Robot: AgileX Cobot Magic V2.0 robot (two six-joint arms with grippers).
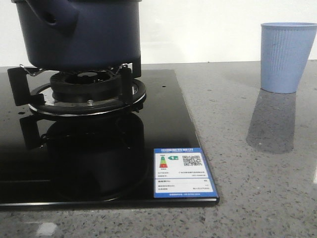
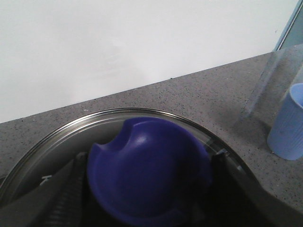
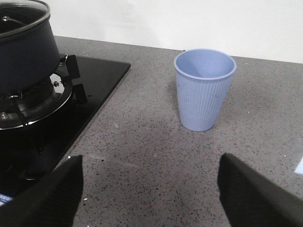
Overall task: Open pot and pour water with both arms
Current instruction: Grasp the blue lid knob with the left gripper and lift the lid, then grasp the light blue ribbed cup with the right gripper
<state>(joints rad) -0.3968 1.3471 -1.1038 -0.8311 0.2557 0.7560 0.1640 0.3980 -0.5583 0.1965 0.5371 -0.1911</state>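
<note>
The dark navy pot stands on the gas burner, its stubby hollow handle pointing towards the front view's camera. It also shows in the right wrist view with its glass lid on. In the left wrist view the lid has a blue knob. My left gripper is closed on that knob, a finger touching each side. My right gripper is open and empty above the counter, short of the light blue ribbed cup. Neither gripper shows in the front view.
The black glass hob carries a blue-and-white label at its front right corner. The cup stands upright on the grey speckled counter at the back right, also in the left wrist view. A white wall runs behind.
</note>
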